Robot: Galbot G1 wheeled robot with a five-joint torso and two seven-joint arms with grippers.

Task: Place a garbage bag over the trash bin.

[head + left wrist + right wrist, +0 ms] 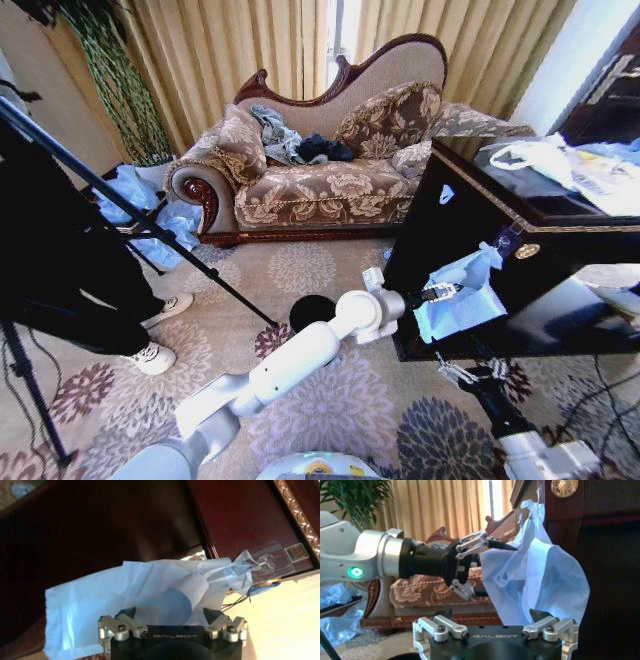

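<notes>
The garbage bag point(458, 297), pale blue and crinkly, hangs down the front of the black cabinet point(470, 215). My left gripper point(440, 293) reaches across to it; in the right wrist view the left gripper point(497, 570) stands open with its fingers spread at the bag's point(540, 577) near edge. In the left wrist view the bag point(150, 592) lies right ahead of the open left gripper point(170, 614). My right gripper point(491, 615) is open just below the bag, low at the cabinet front point(452, 372). The trash bin point(308, 312) stands on the carpet, partly hidden behind my left arm.
A patterned sofa point(320, 160) stands at the back. A white printed bag point(560, 165) lies on the cabinet top. A tripod leg point(150, 215) and a person's legs point(80, 290) are at the left, with a heap of pale blue plastic point(135, 190) behind.
</notes>
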